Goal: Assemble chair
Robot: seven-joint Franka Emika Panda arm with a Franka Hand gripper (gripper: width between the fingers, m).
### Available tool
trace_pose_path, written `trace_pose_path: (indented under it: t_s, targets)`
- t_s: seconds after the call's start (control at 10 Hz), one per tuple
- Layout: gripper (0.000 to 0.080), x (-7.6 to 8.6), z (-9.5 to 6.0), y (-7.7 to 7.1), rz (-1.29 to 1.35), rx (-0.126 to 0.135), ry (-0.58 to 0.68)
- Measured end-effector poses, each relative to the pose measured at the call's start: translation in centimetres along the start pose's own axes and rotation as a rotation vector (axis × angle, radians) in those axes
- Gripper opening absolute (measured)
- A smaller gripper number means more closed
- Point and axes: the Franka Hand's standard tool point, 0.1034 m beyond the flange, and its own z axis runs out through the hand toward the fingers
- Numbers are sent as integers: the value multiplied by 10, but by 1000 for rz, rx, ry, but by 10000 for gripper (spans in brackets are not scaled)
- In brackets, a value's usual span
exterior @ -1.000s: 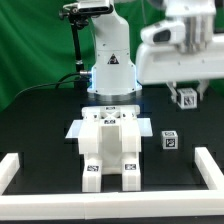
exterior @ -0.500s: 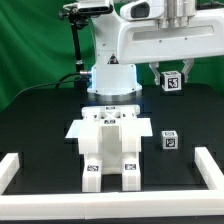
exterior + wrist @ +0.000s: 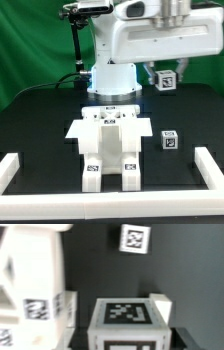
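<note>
My gripper [image 3: 166,83], half-shut on a small white tagged plastic cube [image 3: 166,79] raised beyond the blocky white chair [image 3: 108,140], could drop it if the cube twists.

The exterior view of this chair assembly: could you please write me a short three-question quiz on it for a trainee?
1. True or false: the gripper is shut on a small tagged cube, held up clear of the table.
2. Where is the second loose cube?
A) On the table, at the exterior view's right of the part-built chair
B) Stacked on top of the chair
C) Between the chair's two front blocks
3. How many small tagged cubes apart from the chair show in the exterior view?

Key: 1 true; 2 A; 3 two.
</note>
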Motion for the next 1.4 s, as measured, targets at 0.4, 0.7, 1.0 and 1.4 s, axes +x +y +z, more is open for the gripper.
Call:
trace_pose_path:
  t_s: [0.4, 0.7, 1.0, 1.4]
  targets:
    - [282, 24, 8, 33, -39, -18, 22]
    - [282, 23, 9, 32, -41, -18, 20]
    - [282, 35, 23, 55, -69, -50, 38]
    - [282, 33, 34, 51, -77, -58, 37]
